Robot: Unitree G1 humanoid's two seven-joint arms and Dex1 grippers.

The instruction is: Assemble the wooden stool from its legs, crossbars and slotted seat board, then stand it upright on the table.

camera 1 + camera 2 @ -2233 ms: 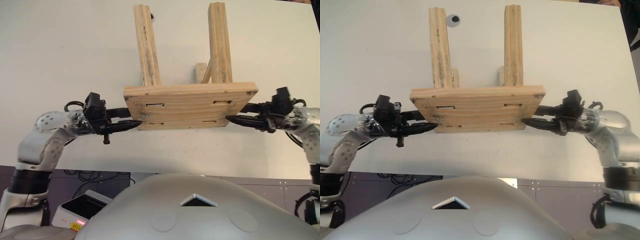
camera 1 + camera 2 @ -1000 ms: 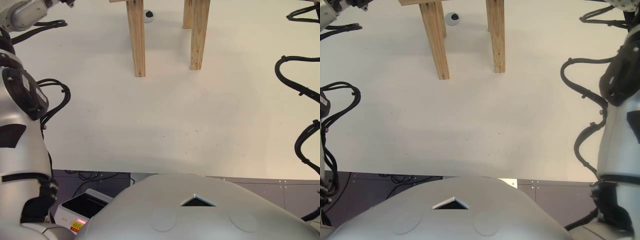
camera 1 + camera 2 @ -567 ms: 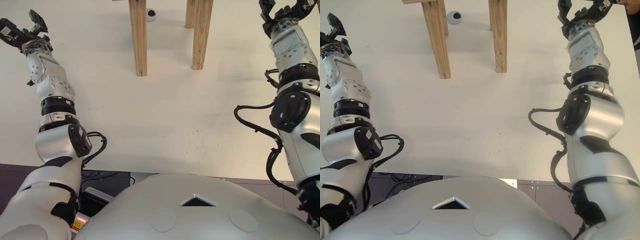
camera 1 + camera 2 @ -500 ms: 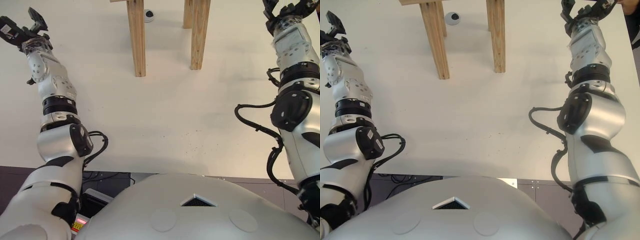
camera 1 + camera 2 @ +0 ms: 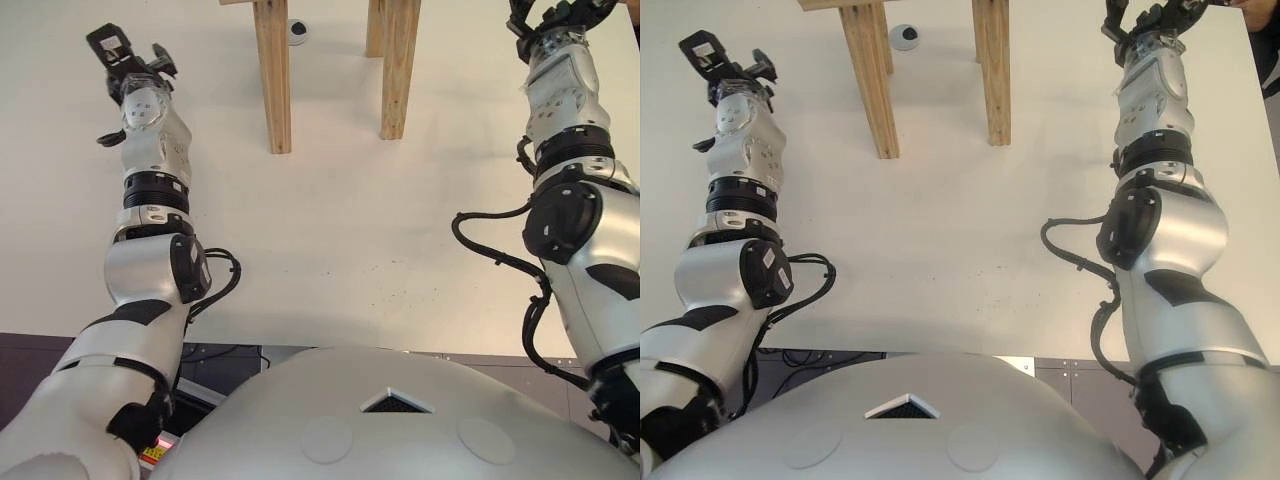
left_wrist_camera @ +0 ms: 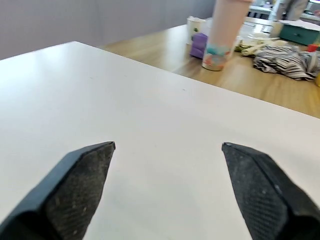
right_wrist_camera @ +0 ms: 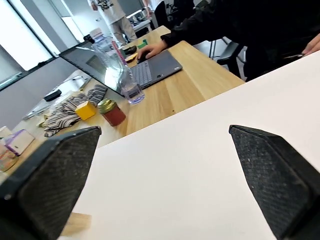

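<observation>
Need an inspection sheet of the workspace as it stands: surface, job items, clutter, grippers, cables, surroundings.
Surface: white table, faint specks toward the near edge.
Job's things: wooden stool standing on its legs, feet on the table, nothing gripping it.
Clutter: small round object on the table behind the legs.
Grippers: left gripper and right gripper both open, one either side of the stool, apart from it.
Cables: black cable loop by the right arm's elbow.
Surroundings: wooden desk beyond, with laptop and jar.
</observation>
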